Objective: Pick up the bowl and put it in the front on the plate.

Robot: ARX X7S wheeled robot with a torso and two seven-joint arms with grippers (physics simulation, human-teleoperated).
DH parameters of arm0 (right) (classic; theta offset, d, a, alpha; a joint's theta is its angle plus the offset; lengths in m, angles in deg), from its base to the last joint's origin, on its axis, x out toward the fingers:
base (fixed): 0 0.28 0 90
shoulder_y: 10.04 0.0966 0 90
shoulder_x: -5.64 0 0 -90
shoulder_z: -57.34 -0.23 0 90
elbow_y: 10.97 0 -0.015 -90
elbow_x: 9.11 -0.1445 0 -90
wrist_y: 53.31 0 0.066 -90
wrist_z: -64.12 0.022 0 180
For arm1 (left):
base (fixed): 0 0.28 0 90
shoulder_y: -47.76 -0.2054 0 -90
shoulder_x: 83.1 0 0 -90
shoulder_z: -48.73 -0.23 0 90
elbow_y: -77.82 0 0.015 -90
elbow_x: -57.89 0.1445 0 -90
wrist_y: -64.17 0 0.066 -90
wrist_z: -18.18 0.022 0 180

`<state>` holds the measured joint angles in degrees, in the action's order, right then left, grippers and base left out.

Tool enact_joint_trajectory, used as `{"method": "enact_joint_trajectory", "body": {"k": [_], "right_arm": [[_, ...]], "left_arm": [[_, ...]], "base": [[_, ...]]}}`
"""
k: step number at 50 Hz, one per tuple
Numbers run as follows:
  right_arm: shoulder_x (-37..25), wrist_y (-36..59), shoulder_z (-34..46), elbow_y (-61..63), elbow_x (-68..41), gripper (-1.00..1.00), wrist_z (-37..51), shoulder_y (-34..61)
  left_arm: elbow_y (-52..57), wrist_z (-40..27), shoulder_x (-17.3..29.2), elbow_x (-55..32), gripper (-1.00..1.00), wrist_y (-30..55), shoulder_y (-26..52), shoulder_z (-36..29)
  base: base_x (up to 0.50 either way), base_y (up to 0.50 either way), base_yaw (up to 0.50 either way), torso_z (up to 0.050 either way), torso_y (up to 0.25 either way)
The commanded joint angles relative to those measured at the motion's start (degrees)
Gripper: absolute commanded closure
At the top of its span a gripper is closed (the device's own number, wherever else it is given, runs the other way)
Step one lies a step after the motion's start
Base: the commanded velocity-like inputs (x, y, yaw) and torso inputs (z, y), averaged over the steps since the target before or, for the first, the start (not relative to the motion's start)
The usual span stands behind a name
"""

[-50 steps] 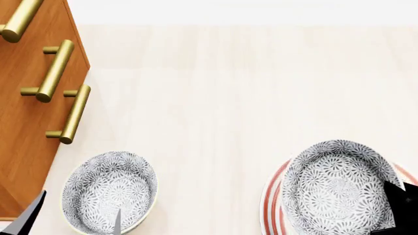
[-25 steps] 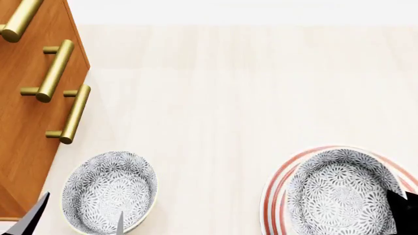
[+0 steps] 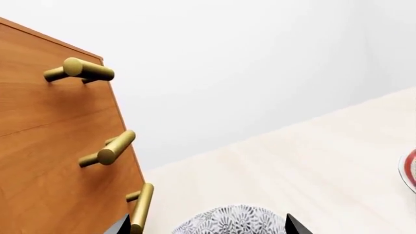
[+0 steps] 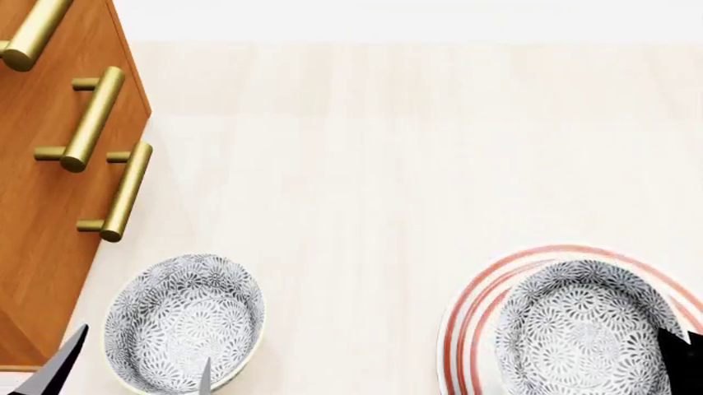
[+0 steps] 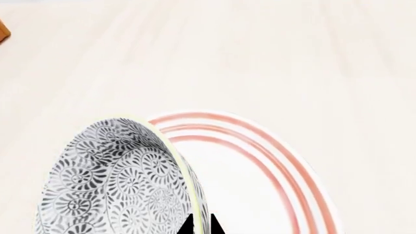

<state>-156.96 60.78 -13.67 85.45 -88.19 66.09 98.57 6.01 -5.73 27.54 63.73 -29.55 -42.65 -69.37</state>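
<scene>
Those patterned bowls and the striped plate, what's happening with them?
The right gripper is pinching the rim of a floral bowl and holding it over the red-ringed plate. The pictures don't show whether the bowl rests on the plate yet. A second floral bowl sits on the pale table beside a wooden cabinet, with the left gripper open around its near edge.

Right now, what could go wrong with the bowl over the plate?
The right gripper pinches only the rim of the bowl, so it might slip or tip. The bowl sits toward one side of the plate, so it could land off-centre. The left gripper hovers near another bowl and might bump it.
</scene>
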Motion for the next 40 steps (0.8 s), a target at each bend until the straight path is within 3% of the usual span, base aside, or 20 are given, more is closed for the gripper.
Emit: {"method": "enact_joint_trajectory", "body": {"k": [1, 40], "right_arm": [[2.13, -0.22, -1.13, -1.82, 2.35, 1.0, -1.12, 1.28], [6.96, 0.54, 2.84, -7.73, 10.1, 1.0, -1.33, 3.93]], "left_arm": [[0.65, 1.12, -0.81, 1.8, -1.0, -2.5, -0.75, 0.66], [0.33, 1.03, -0.37, 1.26, -1.0, -2.27, -0.56, -0.21]], "base": [[0.0, 0.0, 0.0, 0.0, 0.0], [0.0, 0.0, 0.0, 0.0, 0.0]]}}
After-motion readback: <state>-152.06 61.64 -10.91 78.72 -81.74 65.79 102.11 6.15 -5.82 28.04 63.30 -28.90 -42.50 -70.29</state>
